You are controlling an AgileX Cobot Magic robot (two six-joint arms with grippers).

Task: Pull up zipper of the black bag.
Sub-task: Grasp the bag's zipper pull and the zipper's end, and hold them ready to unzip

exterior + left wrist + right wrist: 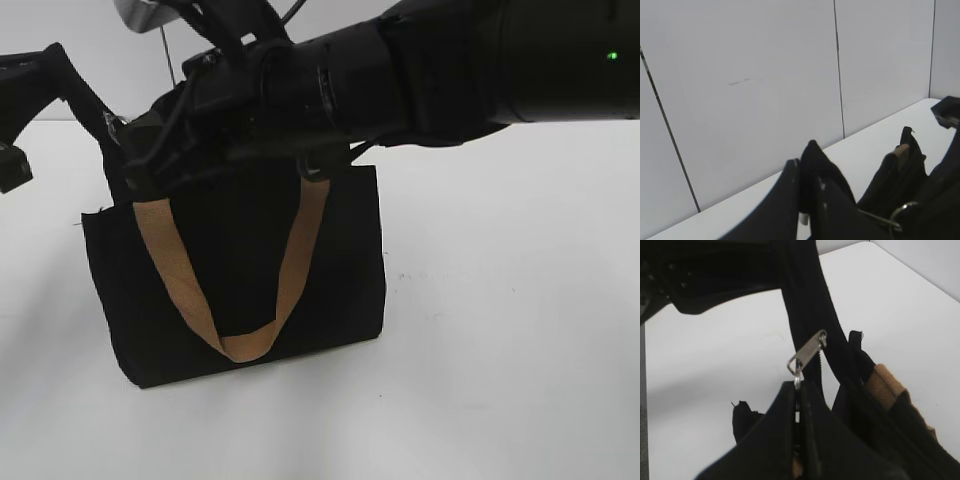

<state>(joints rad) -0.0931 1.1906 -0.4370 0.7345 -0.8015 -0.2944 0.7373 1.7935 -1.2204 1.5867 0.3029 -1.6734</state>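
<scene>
bag: the black bag (230, 290) stands on the white desk (500, 350), soft cloth, floppy, likely light, so it may lift or fold when pulled
zipper: the small silver zipper (807, 355) sits on the bag's top edge, thin, hard and smooth, may slip
where to hold: the ring end of the tab
right pincer (797, 405): clenched on the zipper
left pincer (807, 200): pinching the bag's top cloth
handle (240, 345): tan strap hangs down the front
desk: flat, plain, smooth
room: bare white wall (740, 90) just behind

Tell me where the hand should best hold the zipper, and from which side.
Probably by the thin ring at the free end of the silver pull tab of the zipper, from the side away from the zip line: the tab angles outward there, and the right hand pinches it.
</scene>
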